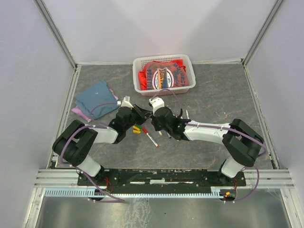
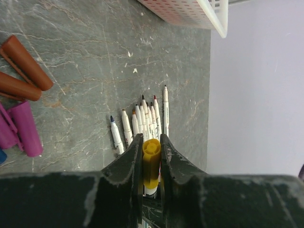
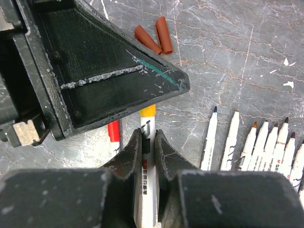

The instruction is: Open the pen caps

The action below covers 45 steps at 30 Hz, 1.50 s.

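The left tool (image 2: 151,141) is clenched on the yellow cap (image 2: 151,166). The right tool (image 3: 148,137) grasps the same pen's white barrel (image 3: 146,190), held near the row of uncapped pens (image 2: 142,123) on the desk (image 2: 95,71). Best to pull straight apart along the pen's axis, with no bending and both grips firm.

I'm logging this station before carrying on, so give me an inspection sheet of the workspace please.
Surface: grey marbled table, white flecks.
Job's things: one pen held between both hands, yellow cap still on; uncapped pens in a row; brown caps and purple caps loose.
Clutter: blue cloth; white basket of red fabric.
Hands: left hand shut on the yellow cap, right hand shut on the pen's barrel.
Cables: purple cables looped along both arms.
Surroundings: plain grey walls.
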Each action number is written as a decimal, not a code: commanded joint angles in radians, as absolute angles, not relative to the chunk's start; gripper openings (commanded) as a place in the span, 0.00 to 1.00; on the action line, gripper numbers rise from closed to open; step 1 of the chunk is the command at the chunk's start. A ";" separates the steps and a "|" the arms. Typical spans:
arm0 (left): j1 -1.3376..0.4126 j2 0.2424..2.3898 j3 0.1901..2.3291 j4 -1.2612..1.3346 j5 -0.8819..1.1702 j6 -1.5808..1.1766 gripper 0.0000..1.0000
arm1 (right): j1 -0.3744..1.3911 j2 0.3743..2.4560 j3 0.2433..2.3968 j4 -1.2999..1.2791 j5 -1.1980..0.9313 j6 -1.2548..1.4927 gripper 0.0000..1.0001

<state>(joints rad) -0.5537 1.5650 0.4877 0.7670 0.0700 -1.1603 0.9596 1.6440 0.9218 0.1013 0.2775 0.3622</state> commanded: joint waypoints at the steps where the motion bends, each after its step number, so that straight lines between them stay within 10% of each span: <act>1: -0.516 1.580 0.527 0.989 0.021 -1.124 0.03 | 0.943 1.590 0.833 0.076 0.180 0.404 0.01; 15: -0.456 1.708 0.500 1.306 0.186 -1.207 0.03 | 0.851 1.502 0.705 0.266 -0.072 0.498 0.01; 28: -0.470 1.427 0.464 0.609 -0.070 -0.963 0.03 | 0.861 1.610 0.836 0.064 0.139 0.456 0.01; 45: -0.470 1.436 0.439 0.520 -0.090 -0.954 0.14 | 0.880 1.720 0.913 -0.002 0.270 0.435 0.13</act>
<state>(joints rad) -0.4671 1.4277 0.4381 0.5087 -0.0708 -1.0004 0.8730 1.7042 0.8627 0.0040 0.2142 0.4541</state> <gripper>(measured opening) 0.211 0.150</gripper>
